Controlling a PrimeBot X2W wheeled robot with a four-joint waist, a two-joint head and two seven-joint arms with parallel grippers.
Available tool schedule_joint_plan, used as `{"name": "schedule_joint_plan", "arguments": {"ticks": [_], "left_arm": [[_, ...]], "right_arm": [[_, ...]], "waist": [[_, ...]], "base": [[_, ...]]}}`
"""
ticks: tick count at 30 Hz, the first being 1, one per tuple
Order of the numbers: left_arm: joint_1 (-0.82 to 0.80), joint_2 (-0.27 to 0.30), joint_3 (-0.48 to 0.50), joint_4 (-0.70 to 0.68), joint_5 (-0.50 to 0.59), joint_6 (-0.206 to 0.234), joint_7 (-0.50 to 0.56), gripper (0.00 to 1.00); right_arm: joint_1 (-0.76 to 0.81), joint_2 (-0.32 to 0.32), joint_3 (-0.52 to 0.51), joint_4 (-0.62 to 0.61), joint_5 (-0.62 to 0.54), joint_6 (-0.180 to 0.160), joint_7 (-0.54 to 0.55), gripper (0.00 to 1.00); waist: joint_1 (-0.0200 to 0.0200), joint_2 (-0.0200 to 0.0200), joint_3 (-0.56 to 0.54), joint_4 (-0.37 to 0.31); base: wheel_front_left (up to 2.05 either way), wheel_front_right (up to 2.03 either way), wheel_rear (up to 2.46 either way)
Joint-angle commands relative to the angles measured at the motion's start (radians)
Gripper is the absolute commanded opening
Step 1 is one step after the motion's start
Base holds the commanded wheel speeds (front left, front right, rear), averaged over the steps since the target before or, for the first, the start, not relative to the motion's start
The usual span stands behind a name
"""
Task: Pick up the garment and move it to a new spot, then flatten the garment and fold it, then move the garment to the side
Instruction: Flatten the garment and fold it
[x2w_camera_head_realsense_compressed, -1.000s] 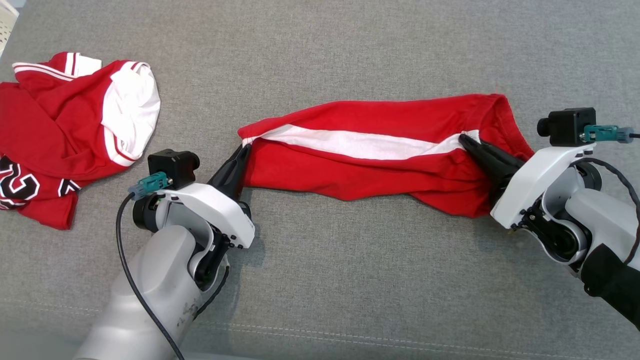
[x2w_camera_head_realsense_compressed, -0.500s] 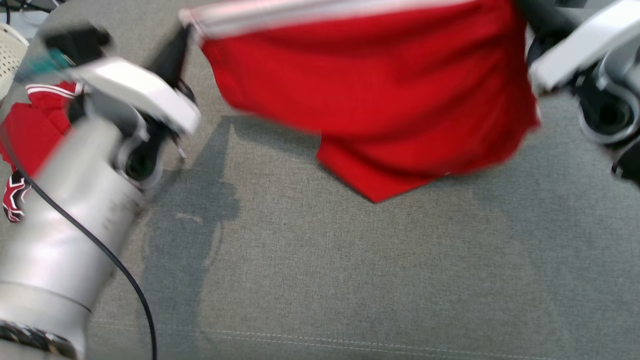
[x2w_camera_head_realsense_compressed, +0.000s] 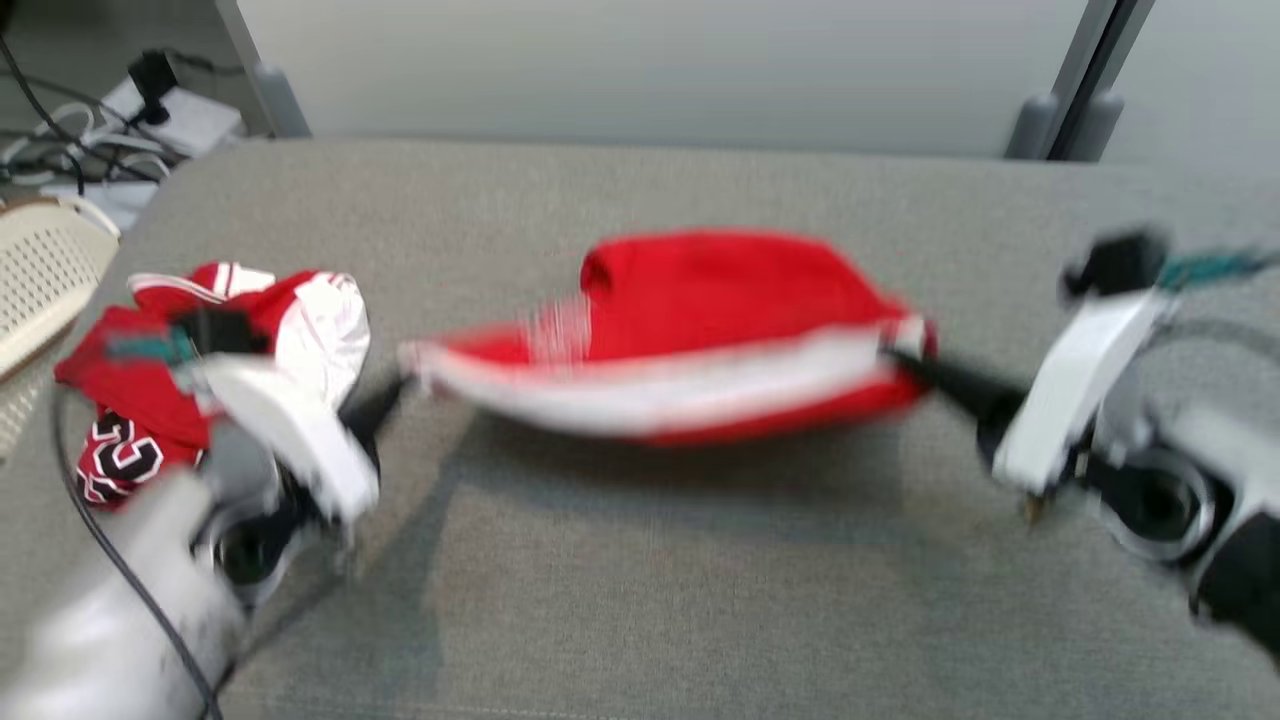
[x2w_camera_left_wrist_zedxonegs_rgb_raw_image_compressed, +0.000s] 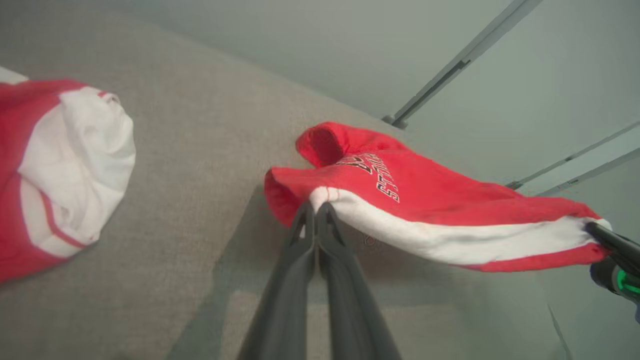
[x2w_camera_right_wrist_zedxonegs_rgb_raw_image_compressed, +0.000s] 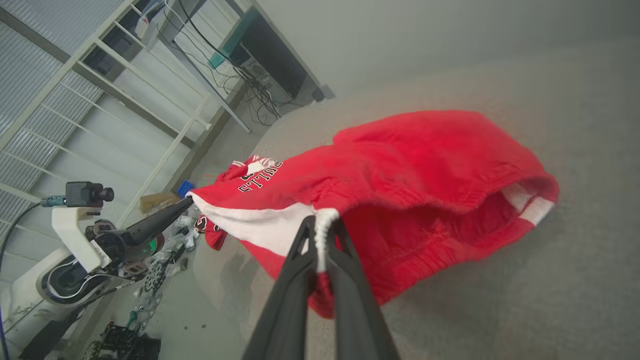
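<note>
**Observed change.** A second ago the shorts (x2w_camera_head_realsense_compressed: 700, 300) lay stretched along the grey cushion (x2w_camera_head_realsense_compressed: 640, 600), one end in each gripper. They were then hoisted clear and hung like a curtain. Now they have been swung away from you, toward the far side of the cushion. The head view has also tipped up, so part of the apparent shift is the view and not the cloth.

**Present state.** The left gripper (x2w_camera_left_wrist_zedxonegs_rgb_raw_image_compressed: 315, 210) is clenched on the white band at one end. The right gripper (x2w_camera_right_wrist_zedxonegs_rgb_raw_image_compressed: 320, 225) is clenched on the same band at the other end. The band sags between them, off the cushion, with a shadow under it. The red body billows behind the band. In the right wrist view its waist opening appears to hang clear of the cushion. The head view is blurred by motion, so finer folds cannot be confirmed.

A red-and-white jersey (x2w_camera_head_realsense_compressed: 310, 320) lies crumpled near the left gripper, apart from the shorts.

**Assessment.** The pick-up is done and the move to a new spot is under way; this reads as a fling to spread the cloth. Flattening and folding have not begun.

**Risk.** The body is bunched and may land doubled over. You should hold both grips until the cloth settles, and keep the left end clear of the jersey.
</note>
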Motion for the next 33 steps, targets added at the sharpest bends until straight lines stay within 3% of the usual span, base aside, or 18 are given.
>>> {"name": "schedule_joint_plan", "arguments": {"ticks": [1, 8, 9, 14, 18, 19, 21, 23, 25, 28, 33], "left_arm": [[0.015, 0.067, 0.008, -0.038, -0.017, -0.001, 0.046, 0.0], [0.186, 0.193, -0.101, -0.174, -0.096, 0.006, 0.321, 0.0], [0.186, 0.193, -0.101, -0.174, -0.096, 0.006, 0.321, 0.0], [0.157, 0.295, -0.144, -0.291, -0.148, 0.106, 0.576, 0.0], [0.042, 0.287, -0.111, -0.312, -0.154, 0.189, 0.624, 0.0], [-0.015, 0.271, -0.083, -0.301, -0.128, 0.186, 0.572, 0.0], [-0.165, 0.234, 0.016, -0.253, -0.035, 0.171, 0.343, 0.0], [-0.33, 0.207, 0.095, -0.209, 0.081, 0.132, 0.101, 0.0], [-0.46, 0.195, 0.132, -0.166, 0.182, 0.087, -0.075, 0.0], [-0.553, 0.155, 0.143, -0.088, 0.231, 0.039, -0.192, 0.0], [-0.553, 0.11, 0.125, 0.018, 0.224, 0.006, -0.257, 0.0]], "right_arm": [[0.059, -0.029, 0.011, -0.051, 0.024, 0.0, 0.044, 0.0], [0.188, -0.145, 0.085, -0.217, 0.094, 0.0, 0.295, 0.0], [0.188, -0.145, 0.085, -0.217, 0.094, 0.0, 0.295, 0.0], [0.154, -0.218, 0.098, -0.28, 0.141, 0.0, 0.44, 0.0], [0.023, -0.185, 0.103, -0.163, 0.135, 0.0, 0.514, 0.0], [-0.039, -0.155, 0.091, -0.104, 0.121, 0.0, 0.501, 0.0], [-0.198, -0.076, 0.006, 0.04, 0.07, 0.0, 0.362, 0.0], [-0.366, -0.004, -0.084, 0.16, 0.016, 0.0, 0.208, 0.0], [-0.496, 0.041, -0.157, 0.224, -0.009, 0.0, 0.103, 0.0], [-0.591, 0.062, -0.195, 0.26, -0.041, 0.0, 0.049, 0.0], [-0.569, 0.069, -0.183, 0.262, -0.04, 0.0, 0.073, 0.0]], "waist": [[0.0, 0.0, -0.062, -0.007], [0.0, 0.0, -0.045, -0.031], [0.0, 0.0, -0.045, -0.031], [0.0, 0.0, 0.056, -0.043], [0.0, 0.0, 0.194, -0.046], [0.0, 0.0, 0.234, -0.046], [0.0, 0.0, 0.311, -0.046], [0.0, 0.0, 0.366, -0.046], [0.0, 0.0, 0.387, -0.047], [0.0, 0.0, 0.377, -0.047], [0.0, 0.0, 0.399, -0.058]], "base": [[0.0, 0.0, 0.0], [0.0, 0.0, 0.0], [0.0, 0.0, 0.0], [0.0, 0.0, 0.0], [0.0, 0.0, 0.0], [0.0, 0.0, 0.0], [0.0, 0.0, 0.0], [0.0, 0.0, 0.0], [0.0, 0.0, 0.0], [0.0, 0.0, 0.0], [0.0, 0.0, 0.0]]}}
